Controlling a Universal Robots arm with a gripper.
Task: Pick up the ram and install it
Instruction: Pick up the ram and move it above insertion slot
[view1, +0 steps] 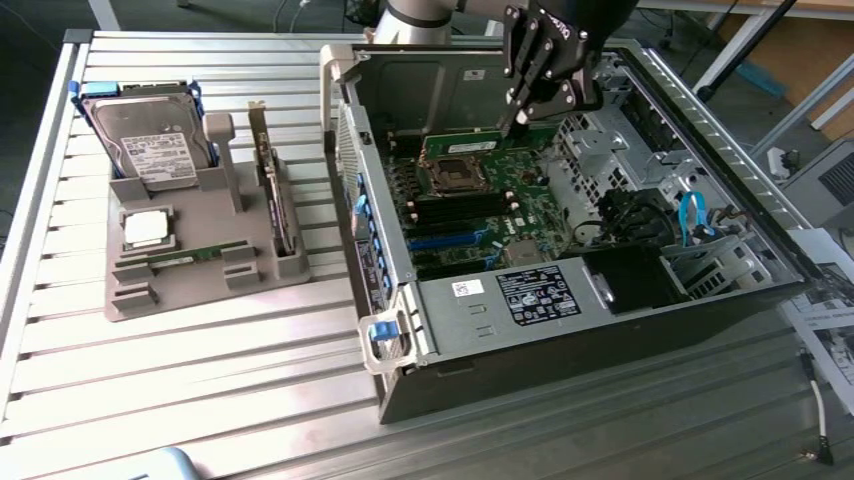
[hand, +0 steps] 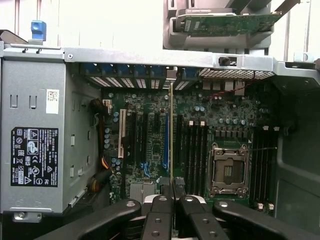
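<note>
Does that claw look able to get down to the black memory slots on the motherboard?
Probably yes. The computer case lies open, and the claw, gripping the ram, hangs over the motherboard with nothing visible between it and the memory slots.

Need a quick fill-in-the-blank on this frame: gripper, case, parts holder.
1. The gripper is shut on the ____, held edge-on above the motherboard.
2. The loose cable inside the computer case is coloured ____.
3. The processor chip lies on the grey holder, near the ____ drive.
Missing words: ram; blue; hard.
</note>
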